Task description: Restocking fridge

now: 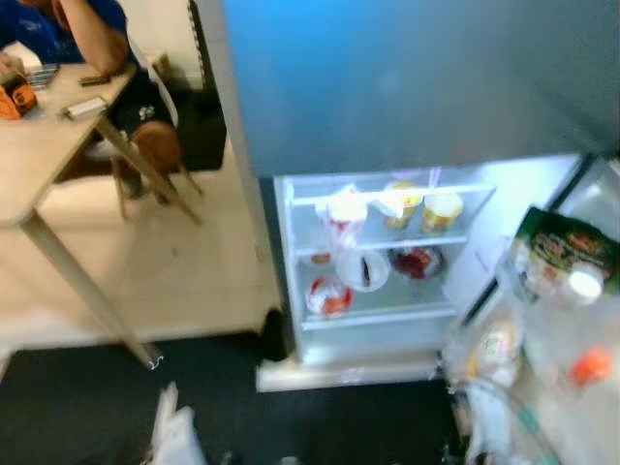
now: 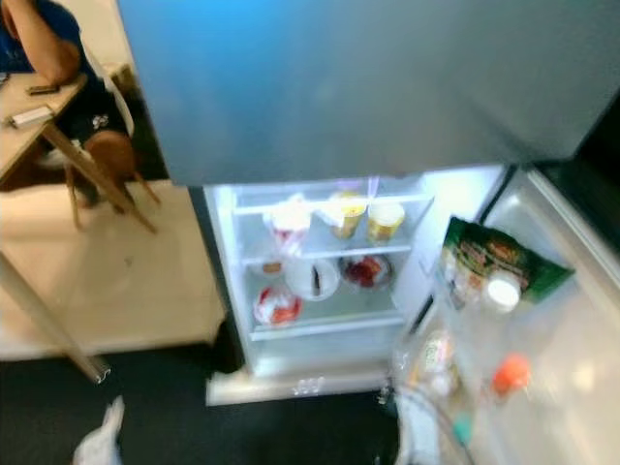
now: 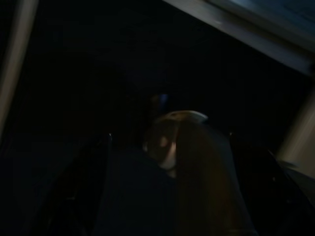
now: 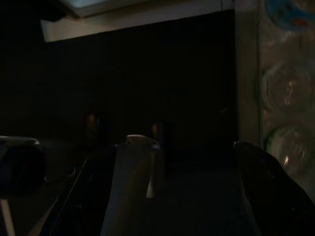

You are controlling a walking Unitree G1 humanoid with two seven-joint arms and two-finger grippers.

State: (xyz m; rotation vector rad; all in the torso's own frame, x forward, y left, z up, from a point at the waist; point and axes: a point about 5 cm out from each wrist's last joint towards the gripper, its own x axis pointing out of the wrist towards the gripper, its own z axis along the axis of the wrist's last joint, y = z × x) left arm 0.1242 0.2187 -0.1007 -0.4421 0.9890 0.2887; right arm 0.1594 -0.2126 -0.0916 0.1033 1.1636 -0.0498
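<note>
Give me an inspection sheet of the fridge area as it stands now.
Surface: dark floor in front of the fridge, pale floor further off.
Job's things: fridge open and lit; two yellow cups on the upper shelf, a white packet beside them, red-and-white tubs lower down. Open door on the right carries a green bag and bottles.
Clutter: none seen on the dark floor.
Tools: both wrist views are very dark; finger state cannot be made out.
Cables: one curves by the right gripper, in front of the open door.
Surroundings: a person sits at a wooden table to the left, small items on it.
</note>
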